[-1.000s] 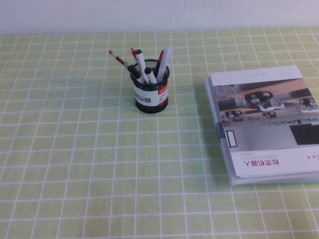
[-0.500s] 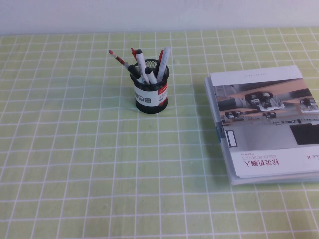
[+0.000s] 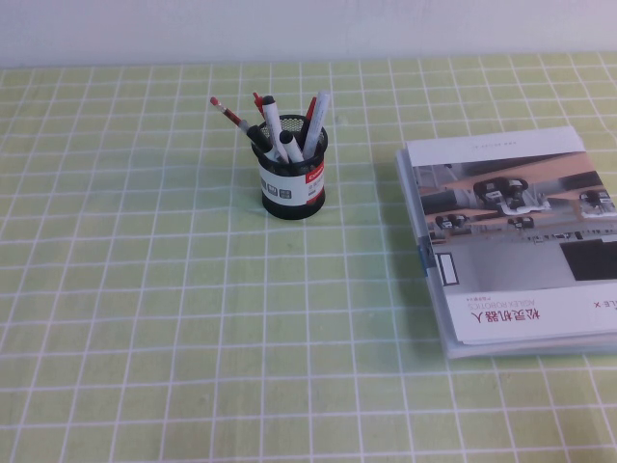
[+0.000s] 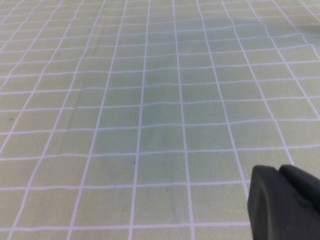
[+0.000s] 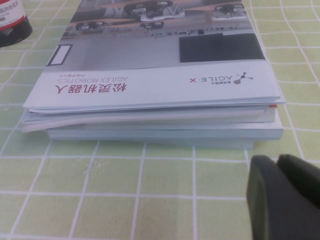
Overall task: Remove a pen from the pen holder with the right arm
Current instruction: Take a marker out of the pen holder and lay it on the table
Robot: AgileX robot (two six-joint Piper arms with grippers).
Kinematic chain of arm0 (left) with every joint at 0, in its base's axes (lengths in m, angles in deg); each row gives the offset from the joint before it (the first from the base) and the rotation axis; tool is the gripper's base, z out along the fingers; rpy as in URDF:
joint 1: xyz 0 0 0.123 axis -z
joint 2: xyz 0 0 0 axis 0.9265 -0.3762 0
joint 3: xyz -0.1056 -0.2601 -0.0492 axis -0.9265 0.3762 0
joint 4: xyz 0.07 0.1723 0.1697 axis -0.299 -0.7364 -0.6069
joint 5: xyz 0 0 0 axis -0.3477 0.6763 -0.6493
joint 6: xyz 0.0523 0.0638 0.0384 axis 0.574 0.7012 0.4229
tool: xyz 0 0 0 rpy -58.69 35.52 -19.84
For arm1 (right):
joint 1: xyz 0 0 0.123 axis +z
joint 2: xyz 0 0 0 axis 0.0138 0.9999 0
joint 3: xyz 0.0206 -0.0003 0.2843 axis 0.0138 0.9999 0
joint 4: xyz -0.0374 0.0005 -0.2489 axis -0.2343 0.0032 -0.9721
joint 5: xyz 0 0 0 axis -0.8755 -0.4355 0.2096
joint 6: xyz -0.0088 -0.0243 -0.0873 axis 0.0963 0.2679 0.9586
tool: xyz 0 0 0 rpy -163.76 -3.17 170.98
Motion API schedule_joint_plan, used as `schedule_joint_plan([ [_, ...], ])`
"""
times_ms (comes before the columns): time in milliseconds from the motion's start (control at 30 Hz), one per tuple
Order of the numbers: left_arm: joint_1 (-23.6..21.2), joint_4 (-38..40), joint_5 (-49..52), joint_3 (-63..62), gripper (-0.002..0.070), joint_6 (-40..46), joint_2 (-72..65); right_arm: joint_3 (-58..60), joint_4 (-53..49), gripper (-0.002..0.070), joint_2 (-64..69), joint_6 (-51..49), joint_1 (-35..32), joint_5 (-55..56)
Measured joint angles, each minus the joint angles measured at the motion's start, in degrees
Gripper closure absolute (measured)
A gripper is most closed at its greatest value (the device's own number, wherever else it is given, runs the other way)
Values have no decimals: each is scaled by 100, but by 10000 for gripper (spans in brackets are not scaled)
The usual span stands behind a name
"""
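Observation:
A black mesh pen holder [image 3: 294, 183] with a white label stands upright on the green checked cloth, left of centre toward the back. Several pens [image 3: 286, 130] stick out of it, red, white and black ones. A corner of the holder [image 5: 11, 26] also shows in the right wrist view, beyond the books. My right gripper [image 5: 276, 162] hovers low over the cloth just in front of the book stack, shut and holding nothing. My left gripper [image 4: 277, 170] is shut over bare cloth, also holding nothing. Neither arm appears in the high view.
A stack of books and brochures [image 3: 511, 241] lies on the right side of the table, its near edge [image 5: 150, 117] close in front of my right gripper. The green cloth with white grid lines [image 3: 145, 318] covers the table; a white wall runs along the back.

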Motion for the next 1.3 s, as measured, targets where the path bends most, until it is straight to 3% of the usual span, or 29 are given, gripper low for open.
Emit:
schedule_joint_plan([
  [367,0,0,0,0,681,0,0,0,131,689,0,0,0,32],
  [700,0,0,0,0,681,0,0,0,2747,689,0,0,0,1345],
  [900,0,0,0,0,681,0,0,0,3382,689,0,0,0,1884],
  [1100,0,0,0,0,681,0,0,-370,3496,689,220,9,0,1194],
  [1300,0,0,0,0,681,0,0,-1511,3345,689,1770,558,0,109],
])
